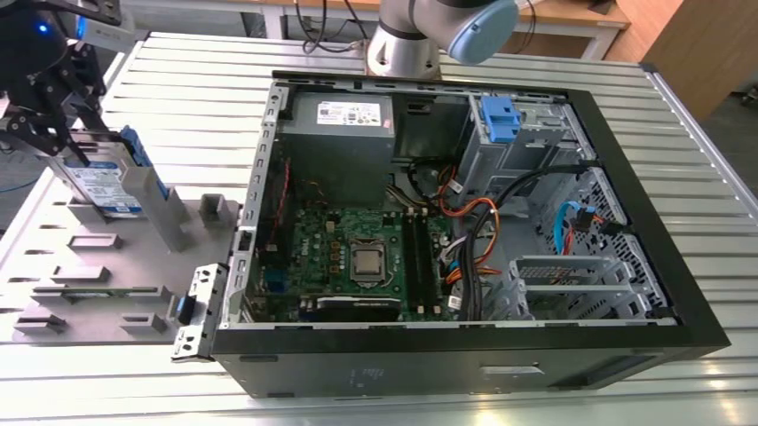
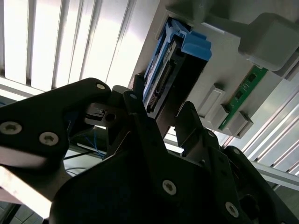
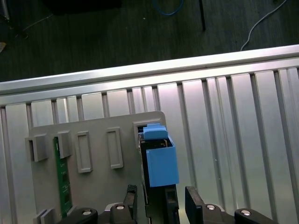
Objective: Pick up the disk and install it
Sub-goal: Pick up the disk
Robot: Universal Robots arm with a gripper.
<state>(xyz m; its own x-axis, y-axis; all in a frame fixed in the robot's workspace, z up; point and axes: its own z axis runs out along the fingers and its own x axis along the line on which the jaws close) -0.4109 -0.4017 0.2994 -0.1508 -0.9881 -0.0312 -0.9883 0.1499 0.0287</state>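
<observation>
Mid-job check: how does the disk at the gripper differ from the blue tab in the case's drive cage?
The disk stands on edge in the grey fixture outside the computer case; the blue tab sits in the drive cage inside it. The disk carries a silver labelled drive; the tab shows none. The open gripper flanks the disk; the tab is unattended. Both have blue plastic.

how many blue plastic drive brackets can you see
2. One bracket is on the disk standing in the grey fixture at the exterior view's left; the other bracket sits in the drive cage inside the computer case. Others may be hidden.
</observation>
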